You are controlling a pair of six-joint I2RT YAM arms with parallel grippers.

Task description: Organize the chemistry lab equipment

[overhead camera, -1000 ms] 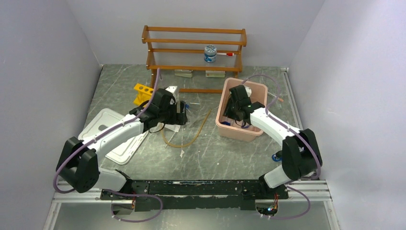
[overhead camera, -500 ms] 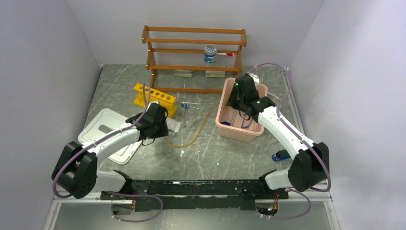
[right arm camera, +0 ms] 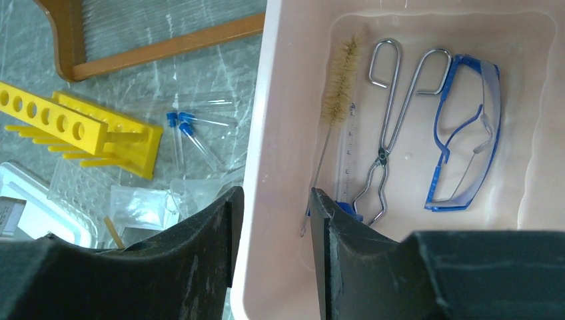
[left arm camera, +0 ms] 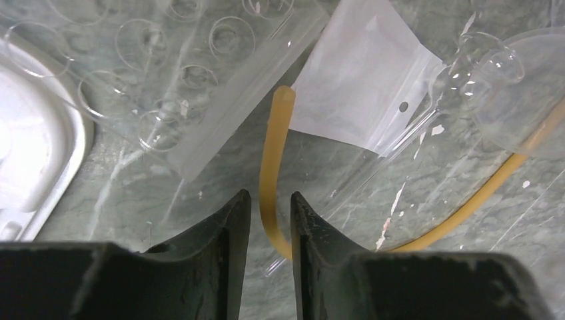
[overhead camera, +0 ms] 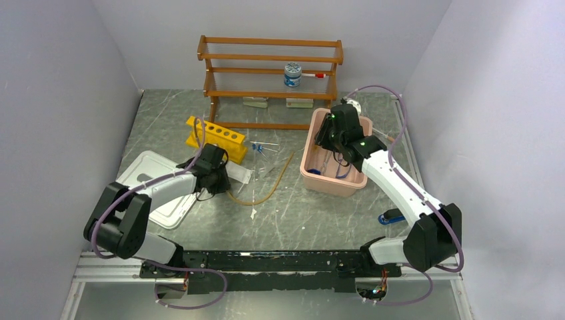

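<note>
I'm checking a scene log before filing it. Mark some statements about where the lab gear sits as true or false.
The tan hose lies in the pink bin. False: it lies on the table, by the left pincer.
Blue safety glasses are in the bin. True.
The blue-capped tubes stand in the yellow rack. False: they lie on the table beside it.
Metal tongs lie in the bin. True.

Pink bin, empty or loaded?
Loaded. The right wrist view looks down into the pink bin: a bristle brush, metal tongs and blue safety glasses lie on its bottom.
</note>
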